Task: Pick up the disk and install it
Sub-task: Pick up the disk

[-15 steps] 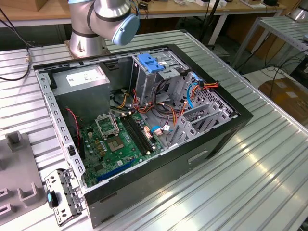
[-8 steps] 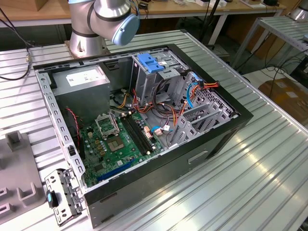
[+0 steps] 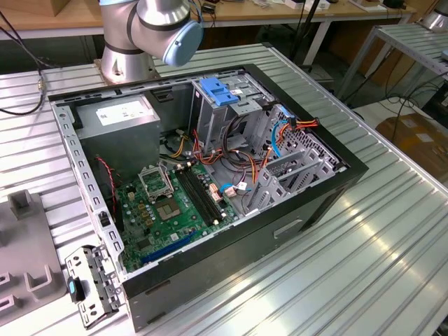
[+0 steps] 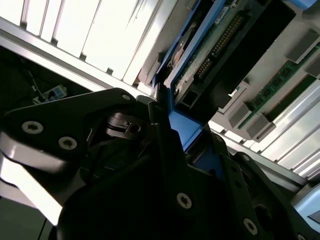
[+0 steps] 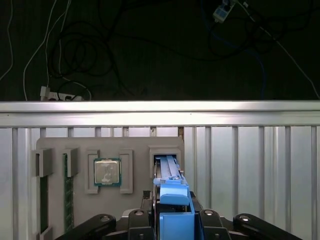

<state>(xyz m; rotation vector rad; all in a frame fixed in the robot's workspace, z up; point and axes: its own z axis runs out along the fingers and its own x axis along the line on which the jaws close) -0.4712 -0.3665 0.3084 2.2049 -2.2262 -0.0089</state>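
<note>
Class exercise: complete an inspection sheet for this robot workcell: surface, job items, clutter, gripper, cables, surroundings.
Surface: ribbed metal table, carrying an open computer case.
Job's things: the disk, blue-railed, on edge at a slot of a grey fixture tray.
Clutter: processor and memory stick in that tray.
Gripper: gripper shut on the disk.
Cables: coloured wires in the case; loose leads on the floor.
Surroundings: wooden benches beyond the table.
</note>
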